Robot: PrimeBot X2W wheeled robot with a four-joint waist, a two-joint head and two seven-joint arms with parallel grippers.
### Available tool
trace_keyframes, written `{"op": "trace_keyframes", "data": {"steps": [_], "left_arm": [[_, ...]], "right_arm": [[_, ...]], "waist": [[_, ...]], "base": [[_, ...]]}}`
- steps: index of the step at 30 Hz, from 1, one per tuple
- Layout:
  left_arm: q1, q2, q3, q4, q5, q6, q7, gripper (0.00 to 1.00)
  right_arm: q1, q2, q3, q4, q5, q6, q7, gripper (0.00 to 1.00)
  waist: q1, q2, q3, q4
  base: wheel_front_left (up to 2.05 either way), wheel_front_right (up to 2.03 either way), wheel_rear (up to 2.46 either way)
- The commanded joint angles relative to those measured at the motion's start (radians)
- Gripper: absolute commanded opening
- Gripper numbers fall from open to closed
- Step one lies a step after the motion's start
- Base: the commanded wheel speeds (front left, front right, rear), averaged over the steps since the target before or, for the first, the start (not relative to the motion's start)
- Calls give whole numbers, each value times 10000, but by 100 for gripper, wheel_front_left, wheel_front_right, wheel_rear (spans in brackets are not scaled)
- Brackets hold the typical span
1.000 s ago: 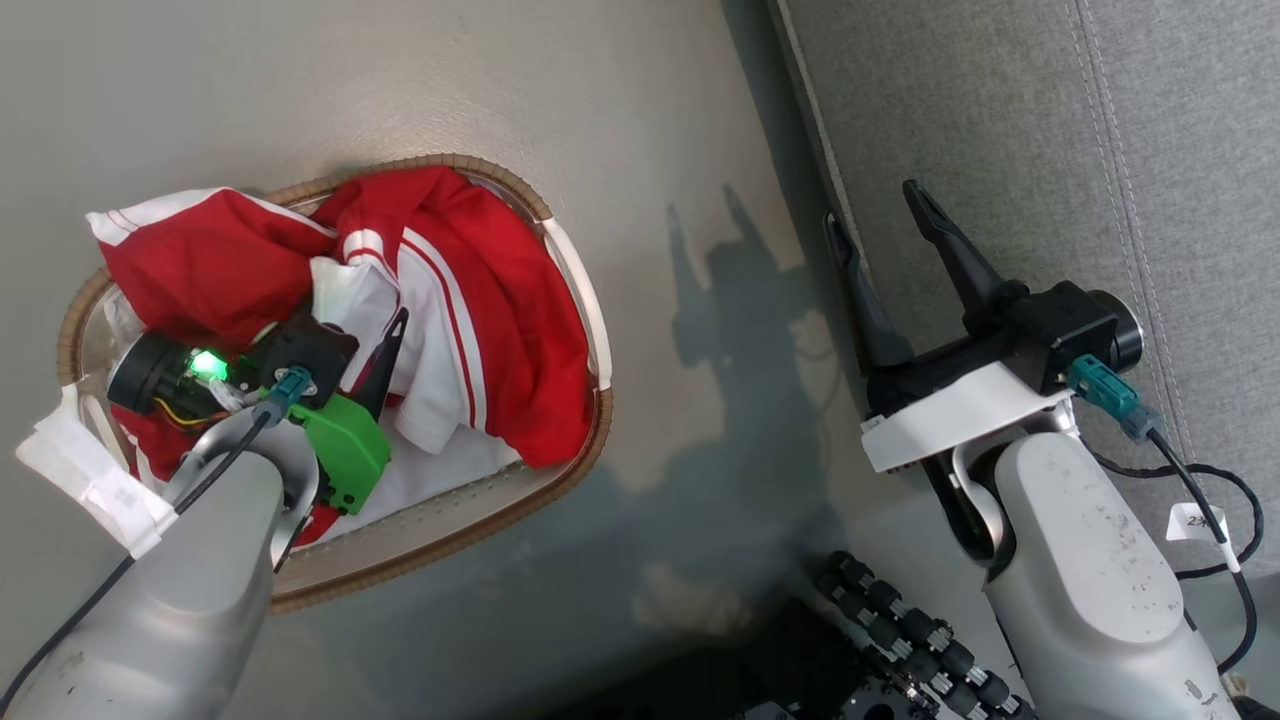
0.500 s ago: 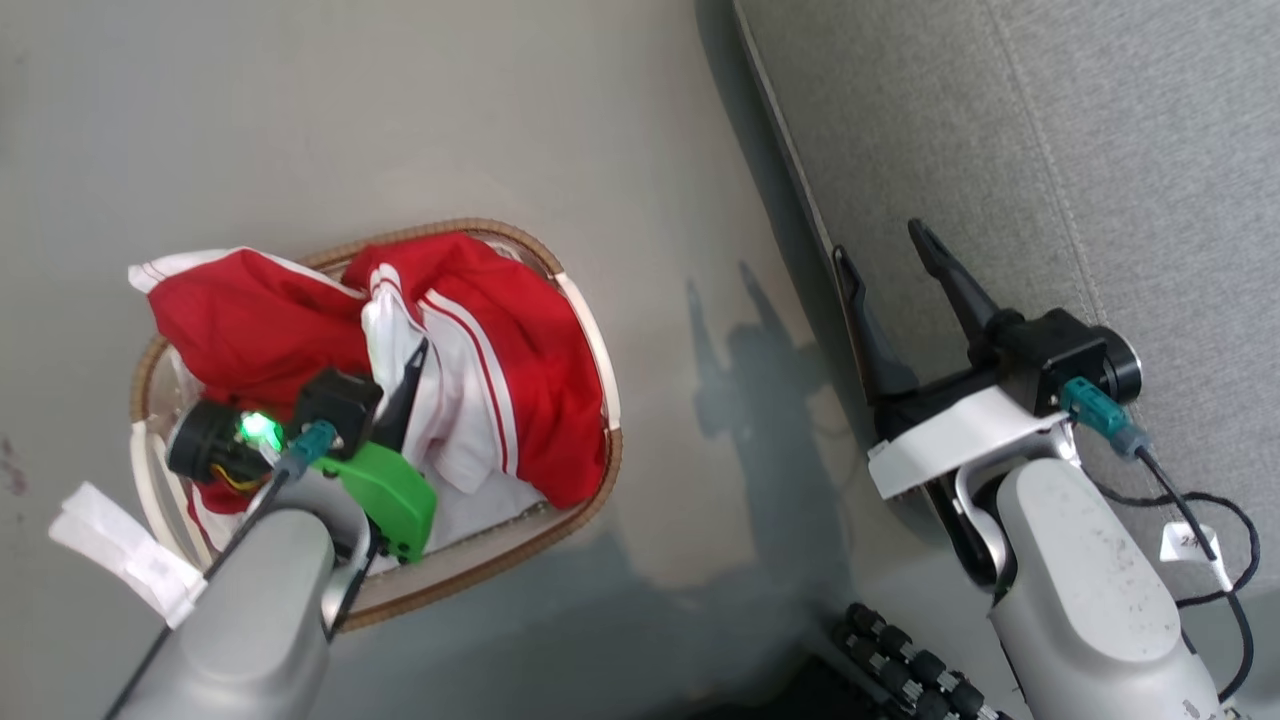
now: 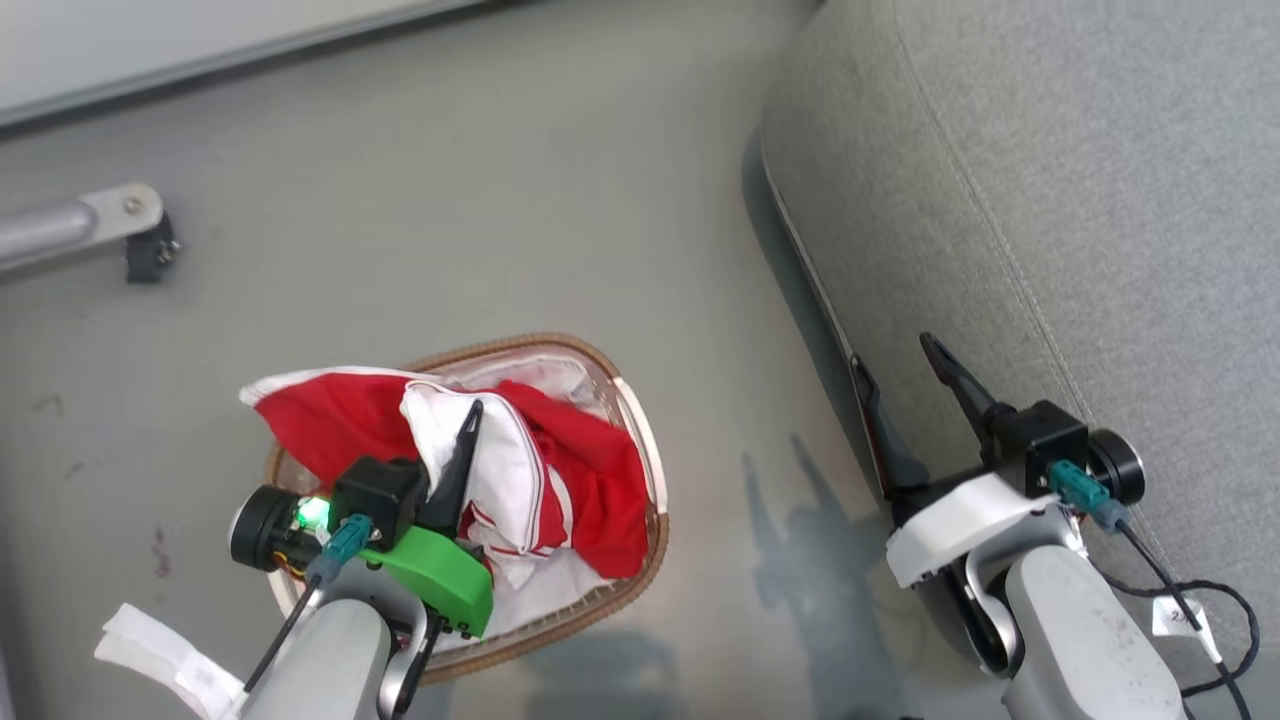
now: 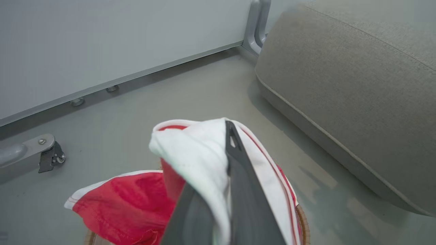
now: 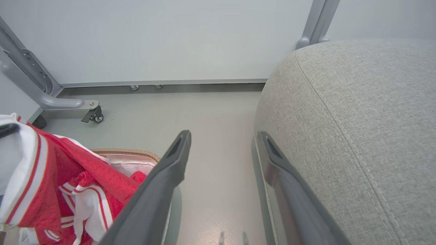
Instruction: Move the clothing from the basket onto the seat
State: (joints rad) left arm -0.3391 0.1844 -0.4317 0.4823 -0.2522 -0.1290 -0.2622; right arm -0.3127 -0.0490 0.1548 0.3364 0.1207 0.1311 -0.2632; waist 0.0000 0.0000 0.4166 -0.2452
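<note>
Red knit with white panels and thin white stripes, the clothing lies crumpled and soft in the basket. One red flap hangs out over the basket's left rim. The left gripper is clamped on a white fold of this cloth. In the left wrist view the fold bulges between the two dark, tapering fingers and drapes over the left one, hiding its tip. From the pinched fold the fabric falls in loose pleats down to the basket.

The basket is oval, with a brown woven rim, a pale plastic handle along its right side and a plain white liner showing at its near edge. It stands on the smooth grey floor, near the seat's left edge but not touching it.

The seat is a broad cushion of coarse grey weave, rounded at its corner, with a double stitched seam along its top and piping low on its side. No clothing lies on it.

The right gripper hangs at the seat's left edge with its fingers spread wide and nothing between them. One finger is over the floor and the other against the cushion's side.

A grey metal leg with a small black caster rests on the floor at the far left, below a pale wall panel.
</note>
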Motion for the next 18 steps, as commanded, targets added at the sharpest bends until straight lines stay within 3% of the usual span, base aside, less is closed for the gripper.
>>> {"op": "trace_keyframes", "data": {"steps": [1, 18], "left_arm": [[247, -77, 114, -230, 93, -25, -42, 0], [347, -748, 724, -3678, 357, -25, -42, 0]], "right_arm": [[249, -41, -52, 68, -125, -6, -24, 100], [1420, -38, 43, 439, -230, -7, -24, 100]], "waist": [[0, 0, -1172, 593], [0, 0, -3099, 924]], "base": [[0, 0, 0], [0, 0, 0]]}}
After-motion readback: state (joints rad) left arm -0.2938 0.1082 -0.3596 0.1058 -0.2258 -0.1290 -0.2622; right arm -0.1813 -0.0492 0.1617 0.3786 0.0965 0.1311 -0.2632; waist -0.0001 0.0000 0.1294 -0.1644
